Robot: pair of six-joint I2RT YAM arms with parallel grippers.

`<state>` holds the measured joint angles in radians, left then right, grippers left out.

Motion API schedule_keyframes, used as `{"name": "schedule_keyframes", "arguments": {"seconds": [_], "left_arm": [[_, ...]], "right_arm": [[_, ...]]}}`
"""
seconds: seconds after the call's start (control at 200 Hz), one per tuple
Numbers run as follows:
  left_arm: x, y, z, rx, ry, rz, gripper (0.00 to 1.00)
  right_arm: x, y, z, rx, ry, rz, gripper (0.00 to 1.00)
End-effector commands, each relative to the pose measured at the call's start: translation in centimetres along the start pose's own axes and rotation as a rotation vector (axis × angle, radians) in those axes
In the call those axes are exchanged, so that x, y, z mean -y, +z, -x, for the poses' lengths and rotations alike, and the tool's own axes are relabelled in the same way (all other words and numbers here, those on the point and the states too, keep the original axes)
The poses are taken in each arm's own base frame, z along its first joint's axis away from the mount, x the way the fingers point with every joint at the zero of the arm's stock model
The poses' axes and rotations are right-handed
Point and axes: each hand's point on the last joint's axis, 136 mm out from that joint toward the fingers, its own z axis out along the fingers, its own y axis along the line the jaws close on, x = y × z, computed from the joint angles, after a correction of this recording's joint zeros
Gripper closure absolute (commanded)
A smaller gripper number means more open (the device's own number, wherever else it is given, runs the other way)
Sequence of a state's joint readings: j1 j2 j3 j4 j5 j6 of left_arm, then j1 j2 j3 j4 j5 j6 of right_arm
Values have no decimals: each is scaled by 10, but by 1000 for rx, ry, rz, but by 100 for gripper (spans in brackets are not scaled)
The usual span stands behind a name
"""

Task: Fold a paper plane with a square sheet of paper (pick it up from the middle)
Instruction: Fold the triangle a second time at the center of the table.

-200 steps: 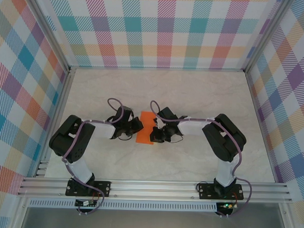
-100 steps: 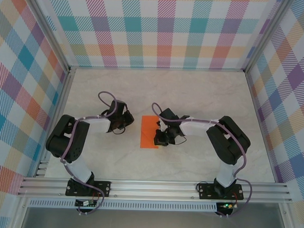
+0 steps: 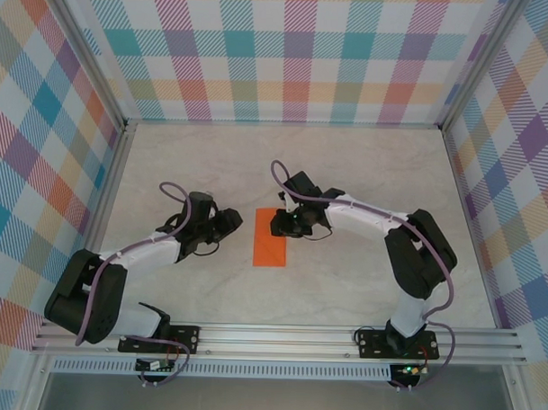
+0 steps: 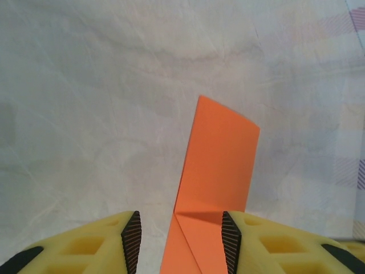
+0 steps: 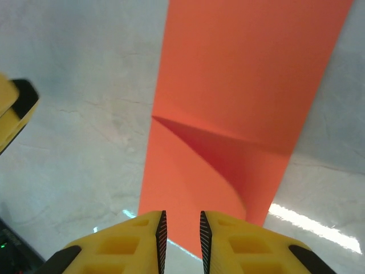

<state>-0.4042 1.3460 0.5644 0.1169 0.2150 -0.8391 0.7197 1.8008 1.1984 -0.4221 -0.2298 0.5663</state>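
One folded sheet (image 3: 271, 245); one left end effector (image 3: 232, 221), one right end effector (image 3: 281, 226).

I see orange sheet of paper (image 3: 271, 238) folded to narrow rectangle, lying flat near middle of table (image 3: 374, 163), long sides running from near edge toward far edge. Diagonal crease at one end; flap there lifts slightly, casting shadow.

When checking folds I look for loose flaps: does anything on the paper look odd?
Yes. The paper lies as a folded strip, but a corner flap at one end lifts off it, casting a shadow, instead of lying flat.
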Motion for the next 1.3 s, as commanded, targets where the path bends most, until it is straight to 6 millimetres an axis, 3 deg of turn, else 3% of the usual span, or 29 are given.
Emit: {"name": "schedule_keyframes", "arguments": {"seconds": [0.0, 0.325, 0.725, 0.895, 1.02, 1.295], "left_arm": [[3, 0, -24, -73, -46, -27, 54], [22, 17, -57, -154, -72, -95, 54], [32, 49, -80, -227, -65, -100, 54], [39, 58, -81, -237, -64, -115, 54], [43, 59, -77, -223, -56, -117, 60], [39, 40, -60, -132, -9, -47, 65]], "right_arm": [[9, 12, 1, -39, -3, -22, 75], [34, 31, -5, -81, 56, -67, 79], [57, 48, -14, -135, 169, -16, 82], [62, 48, -17, -139, 188, -17, 83], [65, 49, -19, -144, 196, -18, 84], [68, 49, -19, -143, 206, -25, 85]]}}
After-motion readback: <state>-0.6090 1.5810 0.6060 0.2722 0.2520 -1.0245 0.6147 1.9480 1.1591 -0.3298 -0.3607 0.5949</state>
